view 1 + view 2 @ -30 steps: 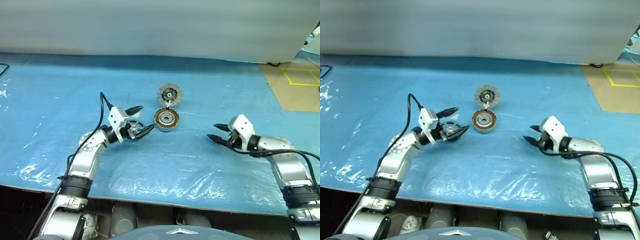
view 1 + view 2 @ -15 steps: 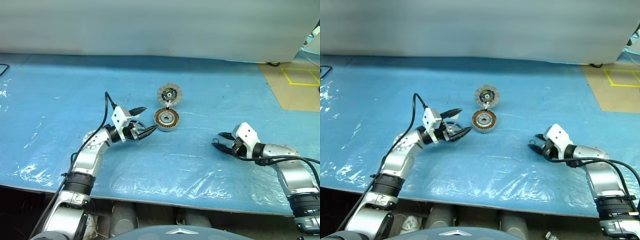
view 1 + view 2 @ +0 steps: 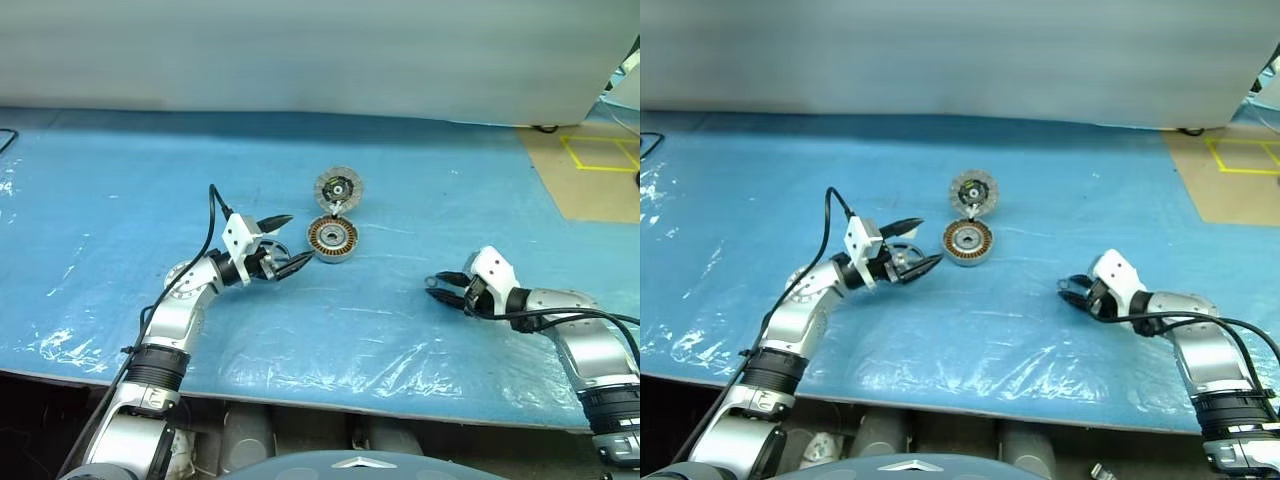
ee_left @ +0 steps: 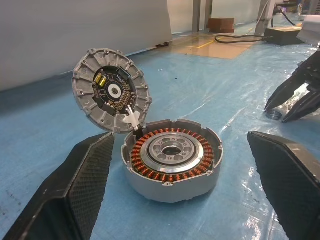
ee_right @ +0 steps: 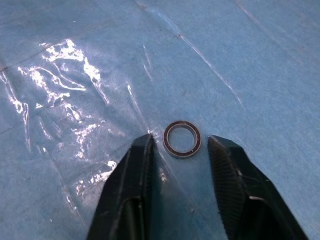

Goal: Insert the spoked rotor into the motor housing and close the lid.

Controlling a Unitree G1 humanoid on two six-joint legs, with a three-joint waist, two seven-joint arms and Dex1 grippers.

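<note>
Grey cast-metal motor housing point(image 4: 172, 170) with copper windings on glossy plastic sheet point(image 5: 75, 90).

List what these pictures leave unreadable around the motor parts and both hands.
- spoked rotor: in the head views the open left hand covers most of it, so whether it lies free or touches a finger cannot be told.
- lid: its outer face is turned away in the left wrist view.
- small ring between the right hand fingers: too small to identify in the head views.
</note>
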